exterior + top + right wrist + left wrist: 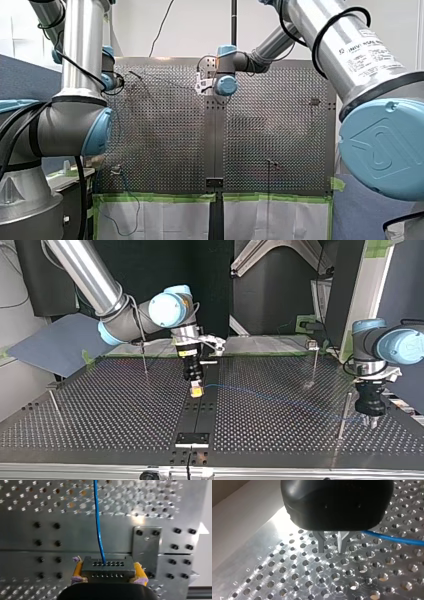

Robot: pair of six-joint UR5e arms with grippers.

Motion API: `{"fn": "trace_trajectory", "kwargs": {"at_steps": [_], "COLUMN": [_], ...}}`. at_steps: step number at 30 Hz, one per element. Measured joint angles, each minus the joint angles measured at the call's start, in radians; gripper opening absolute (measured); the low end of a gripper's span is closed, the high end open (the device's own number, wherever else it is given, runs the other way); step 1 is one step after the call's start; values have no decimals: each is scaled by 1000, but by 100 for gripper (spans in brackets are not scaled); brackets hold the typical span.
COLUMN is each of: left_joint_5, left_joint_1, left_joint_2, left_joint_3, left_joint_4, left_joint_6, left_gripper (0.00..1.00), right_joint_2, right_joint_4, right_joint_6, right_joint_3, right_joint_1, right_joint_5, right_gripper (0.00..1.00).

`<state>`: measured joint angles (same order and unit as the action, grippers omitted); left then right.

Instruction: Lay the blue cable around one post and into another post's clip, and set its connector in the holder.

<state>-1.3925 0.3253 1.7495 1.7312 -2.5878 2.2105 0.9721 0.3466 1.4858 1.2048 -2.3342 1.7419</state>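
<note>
In the right wrist view my right gripper (107, 576) is shut on the dark grey connector (107, 567), yellow pads (78, 571) on both its sides. The blue cable (98, 520) leaves the connector and runs straight ahead over the perforated plate. The top view shows that gripper (196, 389) low over the table's middle strip, with the cable (260, 394) trailing across to my left gripper (372, 421) at the view's right. In the left wrist view the metal fingers (321, 543) of my left gripper (331, 548) stand slightly apart, open, with nothing between them. The cable (392, 539) lies beside them.
Thin posts stand on the table: one (345, 412) just beside my left gripper, a clip-topped one (314, 362) further back, two more (144, 359) (54, 401) on the other half. A black holder bracket (192, 438) sits on the middle strip. A bolted metal plate (146, 546) lies beside the connector.
</note>
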Motion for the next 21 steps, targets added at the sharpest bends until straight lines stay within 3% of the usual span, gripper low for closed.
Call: {"fn": "trace_trajectory", "kwargs": {"at_steps": [4, 9, 11, 16, 21], "left_joint_5": [-2, -13, -16, -18, -12], "left_joint_1": [-2, -4, -5, -9, -14], "left_joint_2": [0, 0, 1, 1, 1], "left_joint_3": [1, 1, 1, 1, 1], "left_joint_4": [-2, -7, -8, -8, -9], "left_joint_6": [1, 1, 1, 1, 2], "left_gripper": [38, 41, 49, 49, 42], "right_joint_2": [-7, -9, -10, -10, -10], "right_joint_4": [-16, 12, 29, 61, 98], "right_joint_6": [1, 18, 23, 31, 40], "right_joint_3": [13, 50, 68, 114, 160], "right_joint_1": [2, 7, 9, 16, 25], "right_joint_5": [19, 25, 26, 32, 39], "right_gripper": [33, 33, 33, 33, 33]}}
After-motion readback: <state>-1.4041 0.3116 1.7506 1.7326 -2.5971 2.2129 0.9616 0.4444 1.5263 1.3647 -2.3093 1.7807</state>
